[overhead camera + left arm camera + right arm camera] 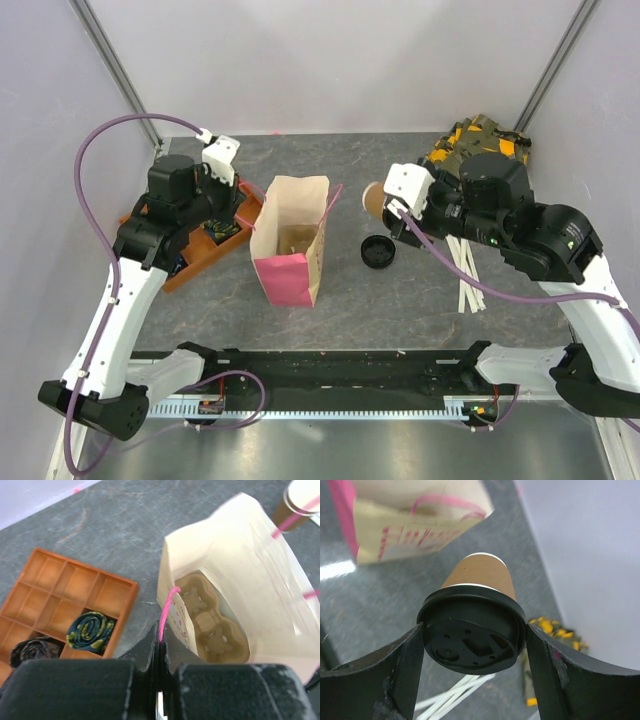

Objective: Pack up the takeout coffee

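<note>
The takeout coffee (pixel 481 575) is a tan paper cup with a black lid (pixel 470 640). My right gripper (pixel 474 630) is shut on it at the lid and holds it tipped on its side above the table, base toward the bag. In the top view the cup (pixel 372 198) hangs just right of the bag's mouth. The paper bag (pixel 290 240), tan with pink sides, stands open with a cardboard cup carrier (pixel 215 625) at its bottom. My left gripper (pixel 161 630) is shut on the bag's near pink handle (pixel 170 602).
A loose black lid (pixel 377 251) lies on the table right of the bag. White sticks (pixel 468 270) lie under my right arm. An orange compartment tray (pixel 75 587) with rolled cloths sits left of the bag. A folded yellow-black camouflage cloth lies in the back right corner.
</note>
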`<state>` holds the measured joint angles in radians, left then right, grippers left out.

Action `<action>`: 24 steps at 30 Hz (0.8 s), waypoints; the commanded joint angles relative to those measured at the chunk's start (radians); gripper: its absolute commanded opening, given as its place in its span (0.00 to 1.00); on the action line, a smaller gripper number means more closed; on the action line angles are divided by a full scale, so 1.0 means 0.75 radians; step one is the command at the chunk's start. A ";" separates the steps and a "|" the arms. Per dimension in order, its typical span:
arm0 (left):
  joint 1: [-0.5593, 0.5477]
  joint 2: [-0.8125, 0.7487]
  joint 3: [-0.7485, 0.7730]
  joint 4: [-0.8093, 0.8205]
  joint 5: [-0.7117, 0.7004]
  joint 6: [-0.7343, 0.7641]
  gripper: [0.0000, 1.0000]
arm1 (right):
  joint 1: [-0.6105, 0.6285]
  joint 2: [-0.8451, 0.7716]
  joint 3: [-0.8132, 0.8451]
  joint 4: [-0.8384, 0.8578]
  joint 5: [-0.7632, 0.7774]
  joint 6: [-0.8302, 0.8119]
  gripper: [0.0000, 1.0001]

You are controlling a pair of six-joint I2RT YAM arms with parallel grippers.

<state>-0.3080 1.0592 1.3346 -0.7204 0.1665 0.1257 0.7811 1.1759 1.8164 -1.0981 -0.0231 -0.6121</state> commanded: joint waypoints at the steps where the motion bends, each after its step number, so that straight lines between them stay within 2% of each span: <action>1: 0.034 0.040 0.061 0.112 -0.024 0.047 0.02 | 0.000 -0.026 -0.072 -0.233 -0.038 0.086 0.29; 3: 0.034 0.042 0.059 0.120 -0.034 0.047 0.02 | 0.000 -0.018 -0.155 -0.284 -0.144 0.049 0.27; 6: 0.038 0.040 0.049 0.124 -0.046 0.031 0.02 | 0.000 -0.011 -0.307 -0.236 -0.229 -0.043 0.25; 10: 0.038 0.056 0.069 0.102 -0.099 -0.002 0.02 | 0.000 0.037 -0.578 -0.148 -0.233 -0.239 0.24; 16: 0.041 0.056 0.090 0.087 -0.110 -0.012 0.02 | 0.000 0.123 -0.787 -0.039 -0.198 -0.264 0.24; 24: 0.041 0.048 0.084 0.065 -0.091 -0.018 0.02 | -0.004 0.220 -0.906 0.055 -0.272 -0.258 0.25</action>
<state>-0.2825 1.1038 1.3628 -0.6834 0.1051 0.1257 0.7811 1.3155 1.1568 -1.1275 -0.1791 -0.7830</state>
